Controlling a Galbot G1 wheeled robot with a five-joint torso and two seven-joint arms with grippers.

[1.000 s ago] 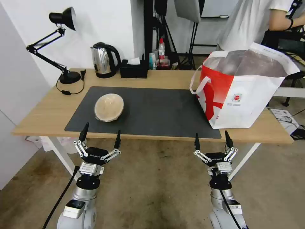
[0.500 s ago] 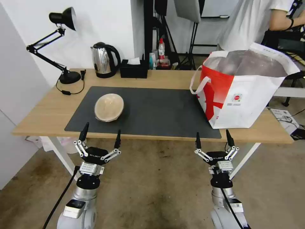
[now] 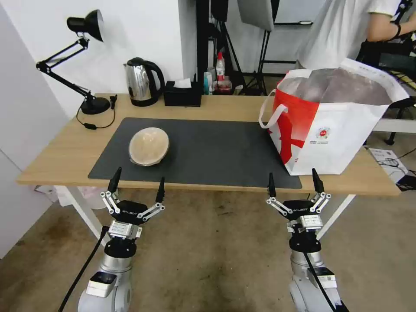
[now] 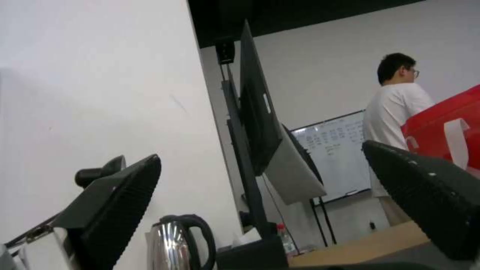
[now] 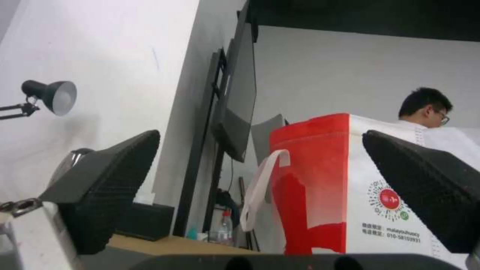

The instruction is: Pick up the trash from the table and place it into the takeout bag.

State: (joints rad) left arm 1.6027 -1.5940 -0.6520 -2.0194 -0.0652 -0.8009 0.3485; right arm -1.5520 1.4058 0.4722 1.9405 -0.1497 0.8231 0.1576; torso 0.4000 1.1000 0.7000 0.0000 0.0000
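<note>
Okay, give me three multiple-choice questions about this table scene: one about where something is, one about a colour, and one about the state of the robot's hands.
1. Where does the tan lidded bowl sit?
A. on the dark grey mat
B. inside the takeout bag
C. beside the kettle

2. What colour is the bag's side panel?
A. blue
B. red
C. green

3. How are the left hand and right hand?
A. both open, empty
B. left gripping the bowl
C. right holding the bag's handle

Answers: 1 A, the bowl rests on the mat's left part. 2 B, the panel facing the mat is red. 3 A, both hang before the table edge with fingers spread.
</note>
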